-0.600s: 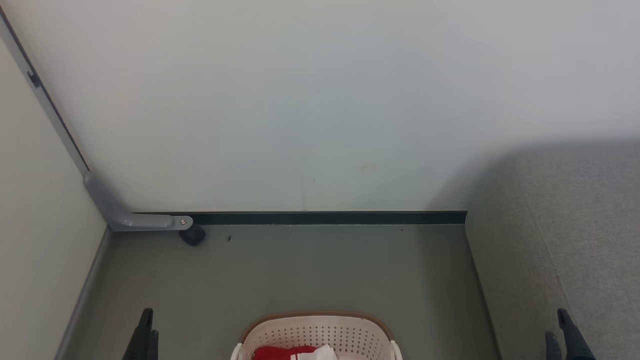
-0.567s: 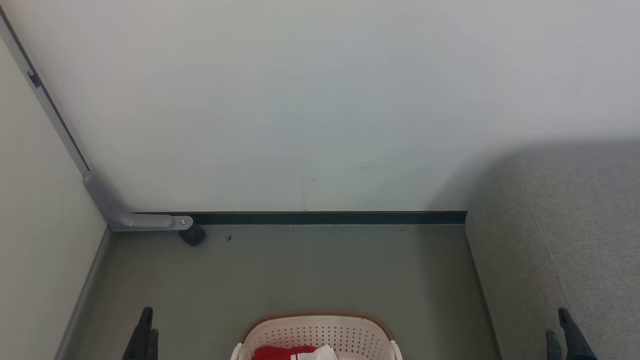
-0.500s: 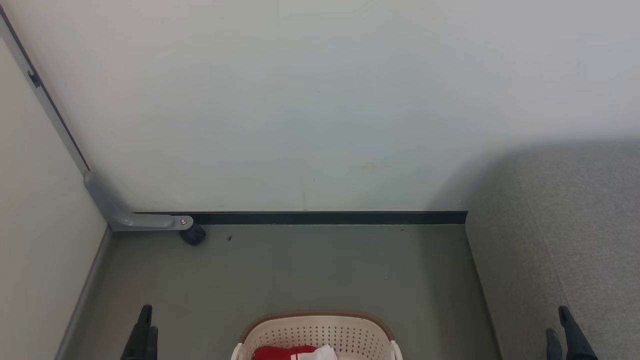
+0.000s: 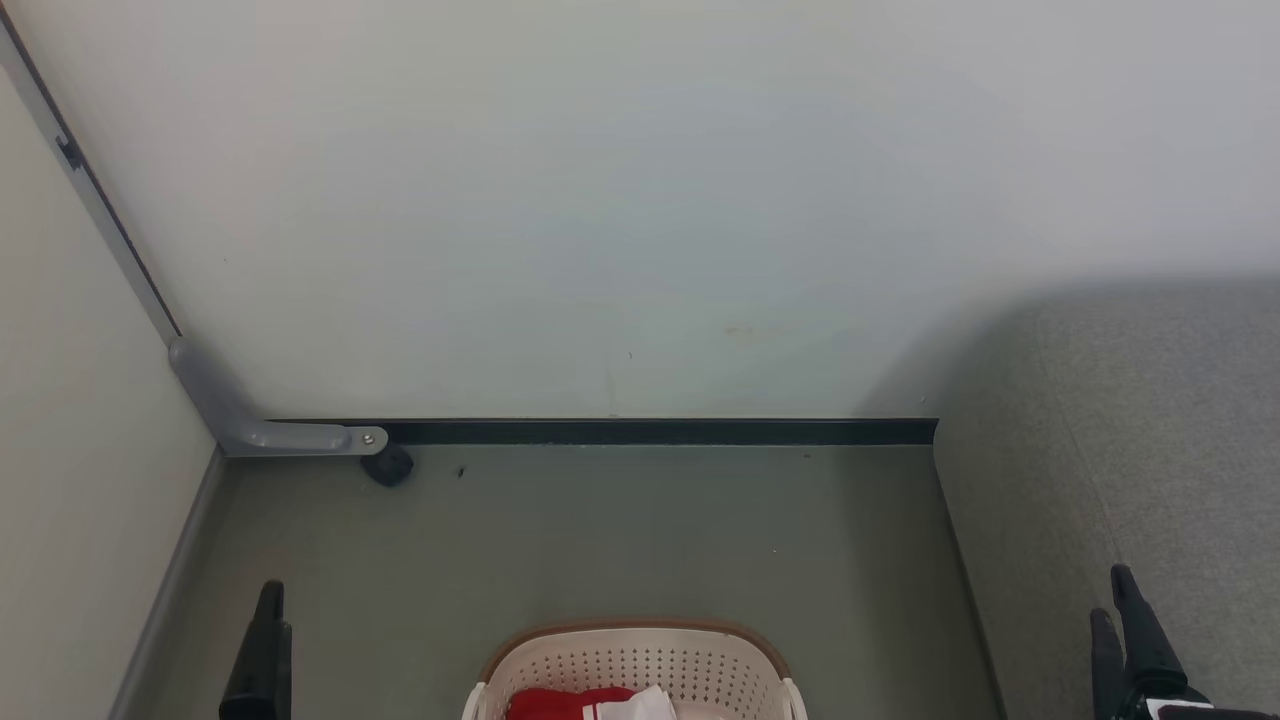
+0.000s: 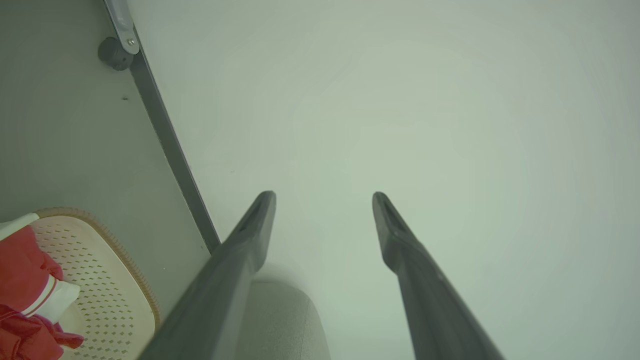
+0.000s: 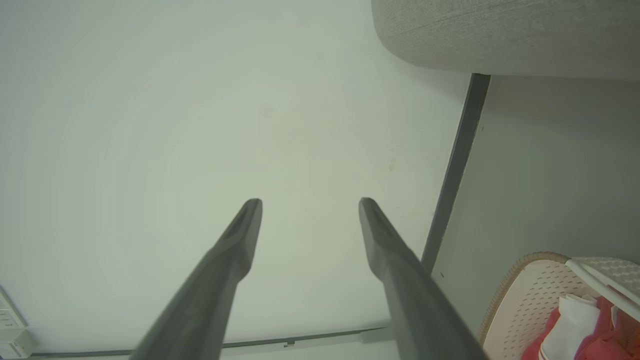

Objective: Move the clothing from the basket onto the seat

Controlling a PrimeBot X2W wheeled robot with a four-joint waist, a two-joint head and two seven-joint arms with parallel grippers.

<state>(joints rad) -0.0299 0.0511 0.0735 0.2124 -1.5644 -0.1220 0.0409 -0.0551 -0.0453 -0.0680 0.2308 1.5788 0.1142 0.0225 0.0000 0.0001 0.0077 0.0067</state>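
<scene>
You can see the basket (image 4: 640,665) on the floor (image 4: 600,530), near you and in the middle. The clothing (image 4: 565,705) lies inside the basket. It is red with some white on top. Nothing has hold of it.

Your left gripper (image 5: 324,197) is on the left of the basket, well apart from it. Its jaws stand wide open with nothing between them. They point toward the pale wall (image 4: 640,200).

Your right gripper (image 6: 310,202) is on the right, by the near part of the seat (image 4: 1150,420). Its jaws stand wide open too, and they hold nothing.

The seat is the big grey cushion on the right side. A bit of floor lies between it and the basket, so the two do not touch.

Far from you, a dark strip (image 4: 650,432) runs along the bottom of the wall. In the far left corner there is a bent grey bracket (image 4: 260,437). A small black knob (image 4: 388,466) sits on the floor just beside its end.
</scene>
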